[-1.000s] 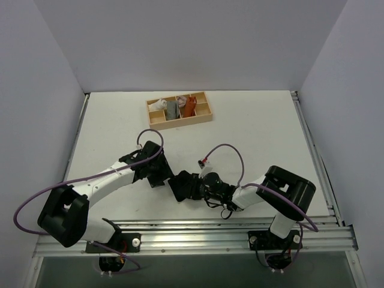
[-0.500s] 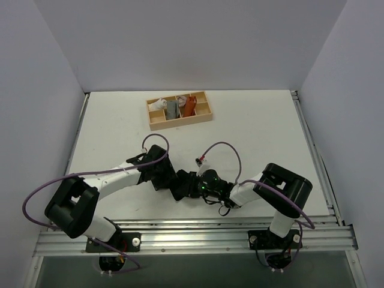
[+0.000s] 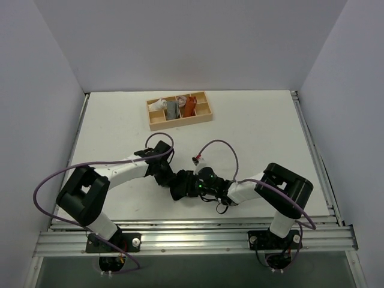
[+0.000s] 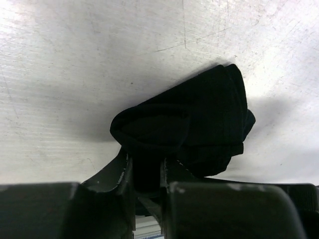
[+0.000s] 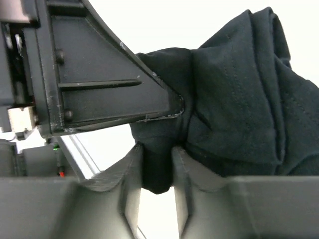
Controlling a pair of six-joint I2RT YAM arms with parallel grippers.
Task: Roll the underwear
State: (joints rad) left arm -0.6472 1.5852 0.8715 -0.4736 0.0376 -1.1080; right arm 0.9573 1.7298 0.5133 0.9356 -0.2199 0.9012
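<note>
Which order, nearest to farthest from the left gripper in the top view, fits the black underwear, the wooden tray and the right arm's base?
1. Black underwear, pinched in the left gripper near the table's middle.
2. Wooden tray, beyond it toward the far edge.
3. Right arm's base, at the near right.

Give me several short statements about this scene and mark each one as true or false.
1. The left hand and the right hand both pinch the underwear. True.
2. The underwear lies in the wooden tray. False: it is held between the two hands, far from the tray.
3. The tray holds a white roll, a grey roll and an orange-brown roll. True.
4. The tray stands at the near edge of the table. False: it is at the far side.
</note>
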